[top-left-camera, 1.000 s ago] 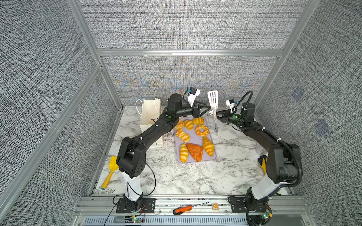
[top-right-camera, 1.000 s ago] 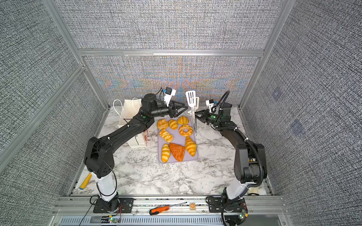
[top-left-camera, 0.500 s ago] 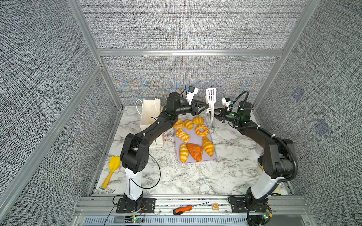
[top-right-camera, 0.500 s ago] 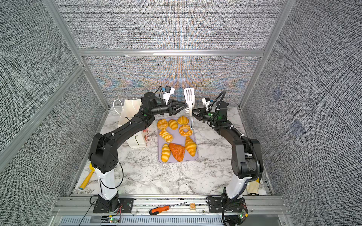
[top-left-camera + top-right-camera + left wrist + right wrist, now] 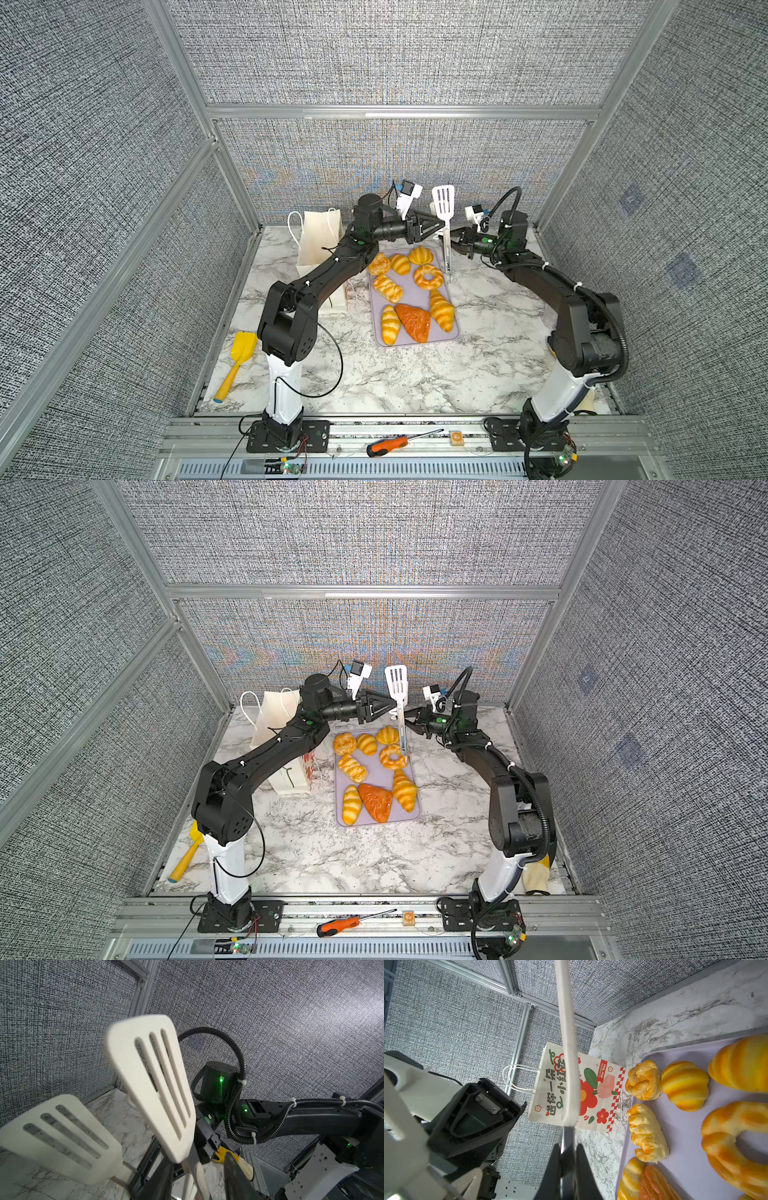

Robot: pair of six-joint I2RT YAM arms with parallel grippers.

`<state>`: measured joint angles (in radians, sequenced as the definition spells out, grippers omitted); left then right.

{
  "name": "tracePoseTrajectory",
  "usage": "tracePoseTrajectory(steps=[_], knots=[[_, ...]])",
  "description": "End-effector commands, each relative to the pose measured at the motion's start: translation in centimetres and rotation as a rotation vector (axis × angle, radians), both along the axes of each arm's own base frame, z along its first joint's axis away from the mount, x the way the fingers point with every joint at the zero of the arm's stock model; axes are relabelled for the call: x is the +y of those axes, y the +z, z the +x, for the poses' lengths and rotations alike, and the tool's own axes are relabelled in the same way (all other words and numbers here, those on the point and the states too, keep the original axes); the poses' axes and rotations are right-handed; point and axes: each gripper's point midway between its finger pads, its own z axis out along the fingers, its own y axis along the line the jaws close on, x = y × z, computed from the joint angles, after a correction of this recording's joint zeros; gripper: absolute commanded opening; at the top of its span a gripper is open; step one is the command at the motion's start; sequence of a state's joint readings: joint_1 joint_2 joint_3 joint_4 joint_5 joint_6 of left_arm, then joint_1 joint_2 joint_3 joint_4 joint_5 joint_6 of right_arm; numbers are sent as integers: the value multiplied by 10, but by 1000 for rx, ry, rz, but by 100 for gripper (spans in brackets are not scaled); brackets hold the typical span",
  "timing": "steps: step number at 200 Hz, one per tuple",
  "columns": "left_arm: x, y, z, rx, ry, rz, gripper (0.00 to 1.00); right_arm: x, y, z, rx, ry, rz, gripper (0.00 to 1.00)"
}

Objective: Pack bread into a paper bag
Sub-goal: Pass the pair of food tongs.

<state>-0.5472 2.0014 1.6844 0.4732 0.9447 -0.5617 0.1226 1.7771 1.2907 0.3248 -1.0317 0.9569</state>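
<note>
The black left arm (image 5: 332,270) reaches from seven o'clock toward twelve, left gripper (image 5: 435,225) level, jaws parted astride a pair of white slotted tongs (image 5: 443,202). The black right arm (image 5: 540,278) stretches from five o'clock, right gripper (image 5: 453,242) clamped on those tongs' shaft.

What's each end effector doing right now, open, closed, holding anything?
Left end effector: open, jaws either side of the tongs, not clamped.
Right end effector: closed, holding the tongs by their metal shaft.
</note>
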Motion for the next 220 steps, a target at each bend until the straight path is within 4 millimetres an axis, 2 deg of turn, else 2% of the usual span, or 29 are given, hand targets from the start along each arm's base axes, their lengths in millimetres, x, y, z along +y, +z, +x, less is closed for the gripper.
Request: tracePoseTrajectory(steps=[1,33,80,143,220], knots=[[-2,-3,-1,-4,-27,0,41,4,6,-2,-10,19,1,1],[-3,-6,1,6,-29,7,41,7,6,-4,-8,31,1,2],[-2,4,-2,-24,-32,7,40,5,-3,-6,10,37,-49,2],[-3,0,-3,-18,-48,15,38,7,2,-5,2,45,-49,2],[-3,4,-5,-26,-56,7,26,10,-2,-7,10,66,-59,3]])
